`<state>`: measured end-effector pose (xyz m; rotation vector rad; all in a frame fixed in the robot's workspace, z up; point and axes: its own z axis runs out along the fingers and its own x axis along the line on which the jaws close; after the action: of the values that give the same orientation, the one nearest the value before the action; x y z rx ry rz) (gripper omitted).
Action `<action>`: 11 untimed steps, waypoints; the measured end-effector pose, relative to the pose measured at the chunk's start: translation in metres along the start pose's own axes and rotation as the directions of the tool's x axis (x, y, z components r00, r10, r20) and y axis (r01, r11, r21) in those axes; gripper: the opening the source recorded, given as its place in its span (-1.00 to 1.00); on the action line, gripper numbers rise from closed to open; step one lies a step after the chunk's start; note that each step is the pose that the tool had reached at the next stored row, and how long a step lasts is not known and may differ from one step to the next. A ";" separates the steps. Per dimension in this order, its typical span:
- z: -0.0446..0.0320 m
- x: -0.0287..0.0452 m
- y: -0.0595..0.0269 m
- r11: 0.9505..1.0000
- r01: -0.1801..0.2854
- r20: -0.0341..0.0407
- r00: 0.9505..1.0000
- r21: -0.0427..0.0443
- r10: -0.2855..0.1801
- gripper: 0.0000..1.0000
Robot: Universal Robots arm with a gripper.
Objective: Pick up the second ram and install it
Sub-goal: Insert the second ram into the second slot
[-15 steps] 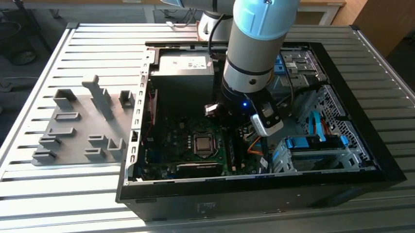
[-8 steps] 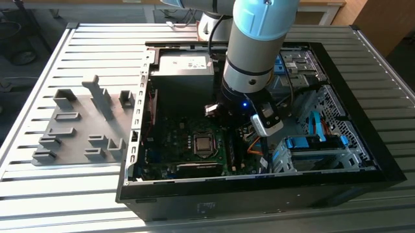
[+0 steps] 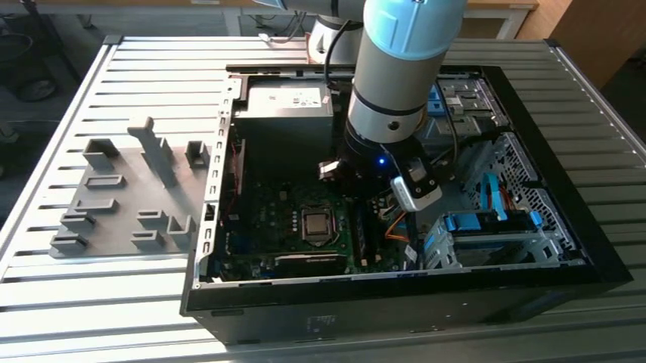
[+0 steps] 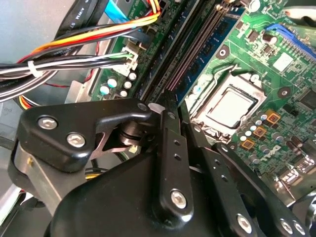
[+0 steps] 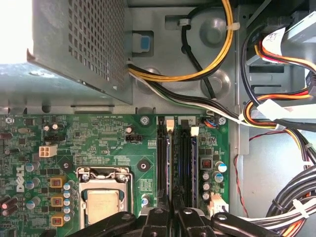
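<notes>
My gripper is low inside the open PC case, over the motherboard's long black slots. In the first wrist view its fingers stand close together around a thin blue-green stick seen edge-on, the second ram. The stick stands along the slot beside the CPU socket, with a white latch at its far end. My gripper looks shut on it. Another blue-green stick stands nearer the capacitors. In the second wrist view the gripper points along the slots.
Grey holder blocks sit on a plate at the exterior view's left, outside the case. The power supply box and bundled cables crowd the slots' far end and side. A drive cage with blue parts is close beside the arm.
</notes>
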<state>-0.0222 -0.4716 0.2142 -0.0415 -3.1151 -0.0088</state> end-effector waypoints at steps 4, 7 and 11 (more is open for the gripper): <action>0.0003 -0.0002 -0.0004 1.000 -0.001 0.000 1.000 0.000 0.001 -0.72; 0.0027 -0.0003 -0.0007 1.000 -0.005 0.000 1.000 -0.004 0.005 -0.72; 0.0034 -0.0003 -0.0007 1.000 -0.006 0.000 1.000 -0.005 0.006 -0.72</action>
<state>-0.0220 -0.4723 0.2107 -0.0505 -3.1146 -0.0163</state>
